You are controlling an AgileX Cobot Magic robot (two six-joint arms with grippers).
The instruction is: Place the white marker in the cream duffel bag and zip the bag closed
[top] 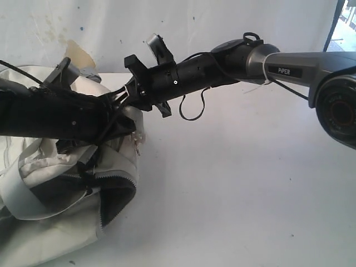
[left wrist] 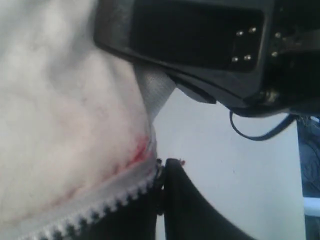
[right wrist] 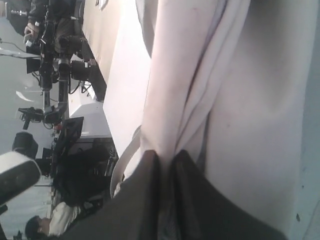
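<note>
Right fingers [right wrist: 132, 200] clamp the cream duffel bag [right wrist: 250, 100]; left fingers [left wrist: 195, 210] sit closed beside its zipper [left wrist: 100, 207].

"PiPER" is printed on the right arm [top: 289, 70]

You are looking at a cream duffel bag [top: 61, 233] of soft, matt woven cloth, creased and slightly coarse, with faint reddish smears in the fabric beside its zipper [left wrist: 115, 202]. The zipper teeth look like dark metal set on a smooth tape. The lining [top: 117, 200] is a dark, dull fabric, and the strap [left wrist: 156, 95] shows a ribbed grey webbing weave. The tabletop [top: 239, 211] is smooth, matt white with a few small specks. Your right arm [top: 183, 78] wears matt black plastic at the front and a satin grey, metal-looking shell [top: 300, 65] further back. Its loose cable [top: 192, 119] has a smooth black rubbery jacket. The wall [top: 211, 22] is flat white, blotched with stains.
</note>
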